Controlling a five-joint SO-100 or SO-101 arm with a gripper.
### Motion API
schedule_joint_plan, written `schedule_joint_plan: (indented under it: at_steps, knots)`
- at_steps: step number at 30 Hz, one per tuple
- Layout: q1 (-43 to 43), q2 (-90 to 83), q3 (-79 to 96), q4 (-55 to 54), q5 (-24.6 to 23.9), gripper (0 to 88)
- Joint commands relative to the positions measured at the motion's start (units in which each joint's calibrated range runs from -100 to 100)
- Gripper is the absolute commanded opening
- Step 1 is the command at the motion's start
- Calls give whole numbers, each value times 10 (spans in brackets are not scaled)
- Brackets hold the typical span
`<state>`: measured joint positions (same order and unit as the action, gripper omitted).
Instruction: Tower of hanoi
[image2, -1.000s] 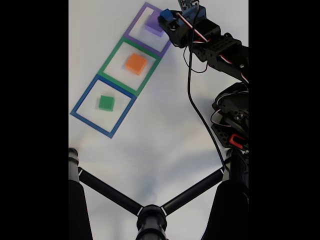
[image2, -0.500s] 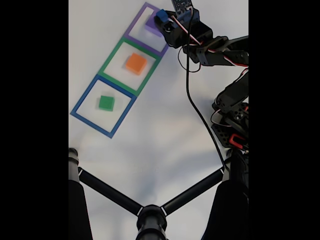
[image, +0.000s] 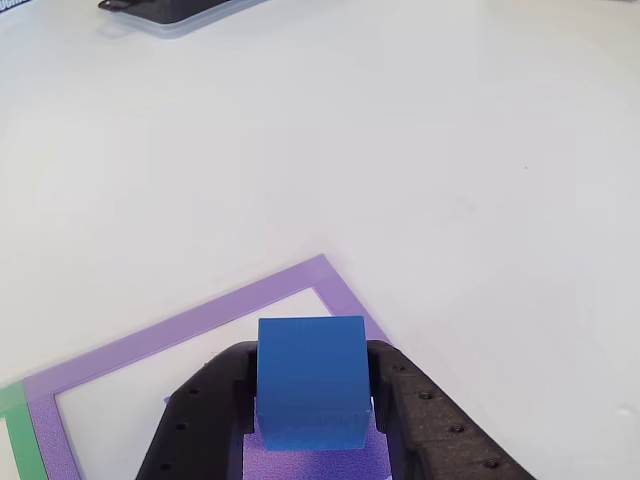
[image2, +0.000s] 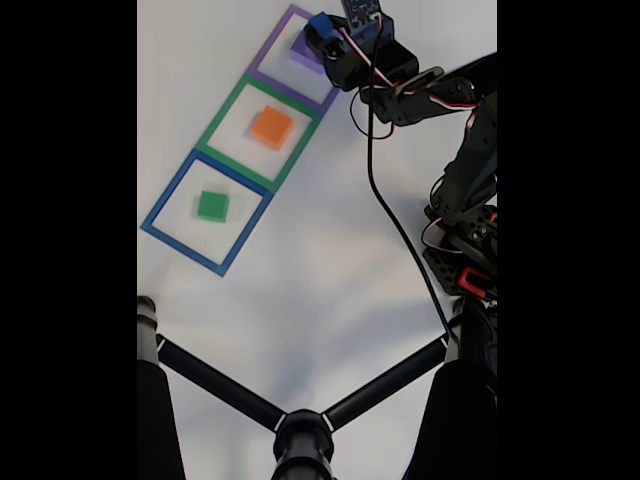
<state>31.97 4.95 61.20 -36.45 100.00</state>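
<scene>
Jaws (image: 312, 425) closed on the blue cube (image: 311, 380), held above the purple block (image2: 303, 52) inside the purple square outline (image2: 268, 50), top of the fixed view. Orange block (image2: 271, 127) and green block (image2: 211, 206) sit lower left on the desk (image2: 320, 270).

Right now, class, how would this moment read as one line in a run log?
claw: shut on blue cube | position: over purple block in purple square | orange block: green square | green block: blue square
</scene>
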Motion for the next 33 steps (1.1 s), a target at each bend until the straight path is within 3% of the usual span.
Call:
schedule_joint_plan:
  at_steps: [1, 12, 25, 29, 33]
  knots:
    - [-11, 4, -18, -33, 0, 40]
    - [-20, 35, -13, -59, 0, 58]
    - [-9, 44, -13, -73, 0, 195]
    - [-13, -3, -13, -24, 0, 204]
    - [-14, -102, -21, 112, 0, 200]
